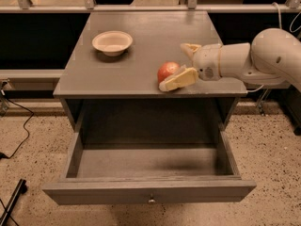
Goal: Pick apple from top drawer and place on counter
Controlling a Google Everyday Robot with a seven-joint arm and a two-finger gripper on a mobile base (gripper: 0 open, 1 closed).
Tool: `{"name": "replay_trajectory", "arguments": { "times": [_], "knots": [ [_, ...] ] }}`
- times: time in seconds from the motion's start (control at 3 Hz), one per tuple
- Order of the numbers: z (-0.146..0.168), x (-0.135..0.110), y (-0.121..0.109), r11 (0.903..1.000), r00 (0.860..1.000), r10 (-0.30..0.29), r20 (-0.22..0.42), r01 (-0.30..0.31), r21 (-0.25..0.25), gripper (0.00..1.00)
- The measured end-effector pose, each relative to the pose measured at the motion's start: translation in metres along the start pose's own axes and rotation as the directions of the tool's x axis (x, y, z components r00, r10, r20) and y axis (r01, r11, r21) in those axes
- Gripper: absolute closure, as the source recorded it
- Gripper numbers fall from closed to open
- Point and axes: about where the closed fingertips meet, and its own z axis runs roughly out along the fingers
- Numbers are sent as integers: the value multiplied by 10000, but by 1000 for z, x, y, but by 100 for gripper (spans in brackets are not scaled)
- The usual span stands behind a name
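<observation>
The red-orange apple (167, 71) rests on the grey counter (141, 41), near its front edge and right of the middle. My gripper (181, 62) is open around it from the right, one cream finger (178, 79) lying in front of the apple and the other behind it. The white arm (254, 58) reaches in from the right. The top drawer (149, 192) is pulled out below and nothing shows inside it; its small knob (151, 200) sits in the middle of the front panel.
A cream-white bowl (112, 42) stands on the counter at the back left. Speckled floor lies around the cabinet, with black cables (19, 140) at the left. A railing and dark panels run behind the counter.
</observation>
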Motion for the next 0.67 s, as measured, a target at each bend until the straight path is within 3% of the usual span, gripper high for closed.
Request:
{"name": "replay_trajectory", "arguments": {
  "times": [0.33,0.67],
  "knots": [
    [-44,-27,1,9922,9845,-1249,1230,1240,151,0],
    [-50,-30,2,9783,9699,-2073,1276,2050,307,0]
  ]
}}
